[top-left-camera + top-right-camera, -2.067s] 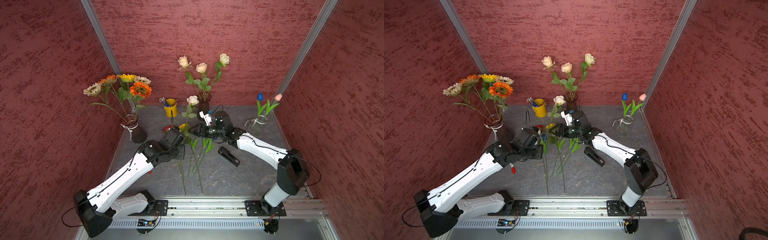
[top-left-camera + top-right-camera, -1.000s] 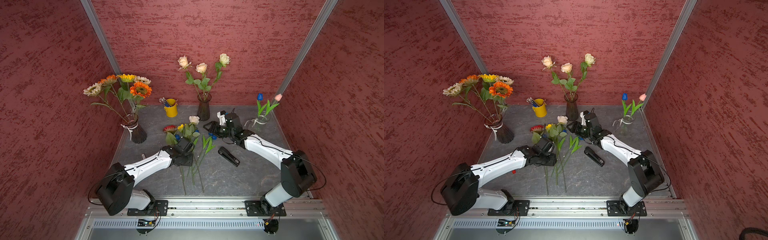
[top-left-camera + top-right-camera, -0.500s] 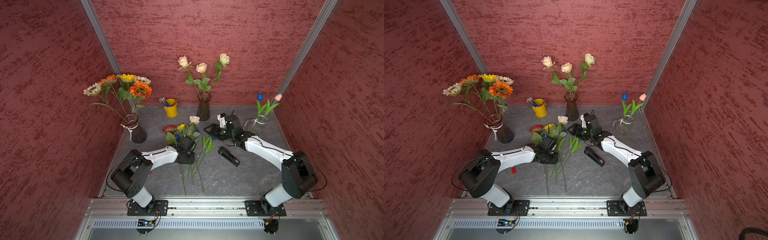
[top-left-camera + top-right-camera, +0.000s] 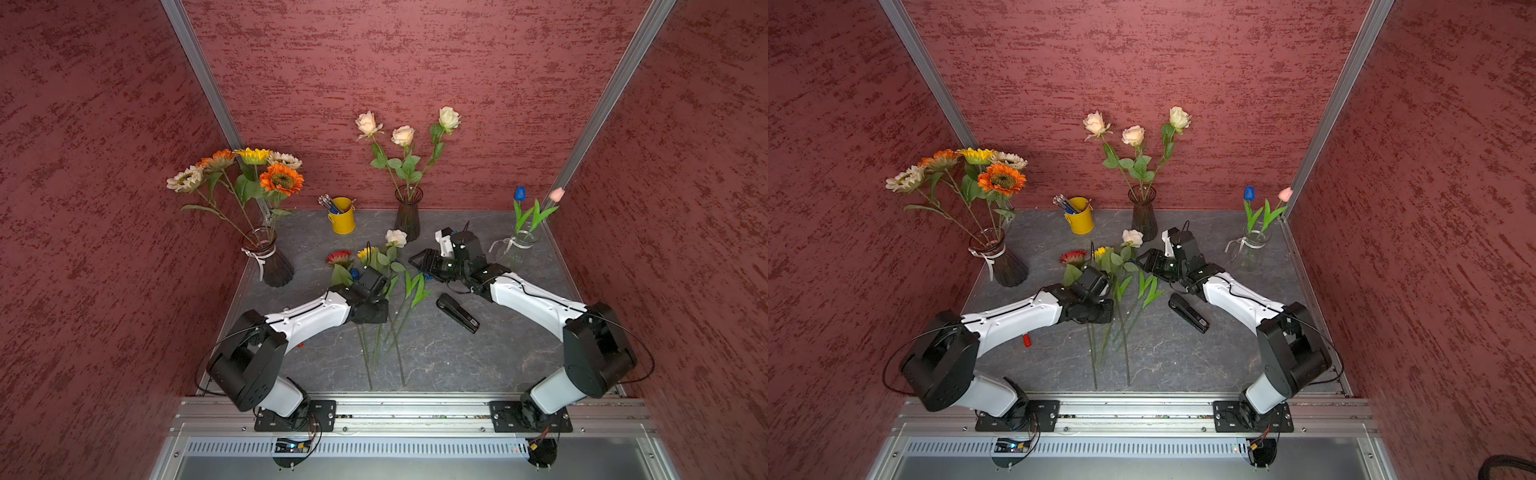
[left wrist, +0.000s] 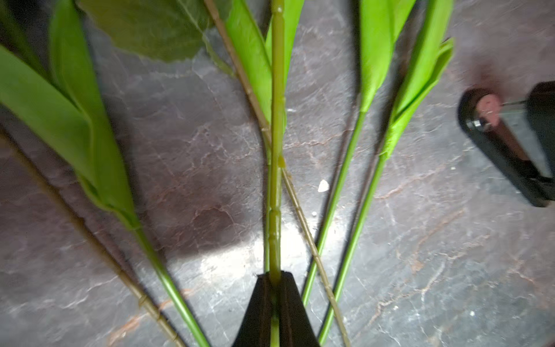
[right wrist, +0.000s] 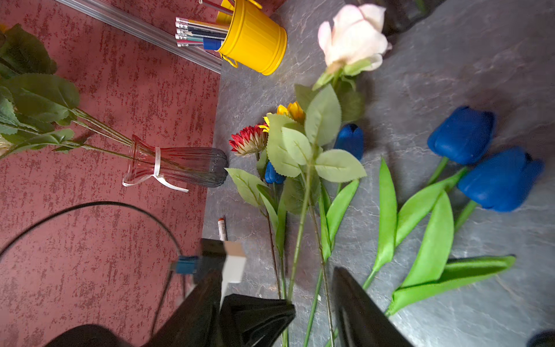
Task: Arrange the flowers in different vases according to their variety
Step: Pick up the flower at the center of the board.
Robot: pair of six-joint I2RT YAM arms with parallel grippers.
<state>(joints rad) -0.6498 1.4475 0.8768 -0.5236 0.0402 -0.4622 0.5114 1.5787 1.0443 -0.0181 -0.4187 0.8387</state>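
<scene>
My left gripper (image 5: 274,279) is shut on the green stem (image 5: 277,120) of a cream rose (image 4: 395,237) that lies in a loose pile on the table. The pile also holds a red sunflower (image 4: 340,257), a yellow sunflower (image 4: 368,252) and blue tulips (image 6: 462,135). In both top views the left gripper (image 4: 376,309) sits over the stems. My right gripper (image 4: 419,262) hovers open beside the tulip heads, holding nothing. Sunflowers fill the ribboned dark vase (image 4: 272,266), roses the dark vase (image 4: 408,216) at the back. The clear vase (image 4: 517,249) holds a blue and a pink tulip.
A yellow bucket (image 4: 343,216) of pens stands at the back between the two dark vases. A black stapler (image 4: 457,312) lies right of the stems, beside my right forearm. A small red marker (image 4: 1027,340) lies under my left arm. Red walls close three sides.
My left gripper has closed on the rose stem and has come down toward the table. My right arm has moved down and to the right.
</scene>
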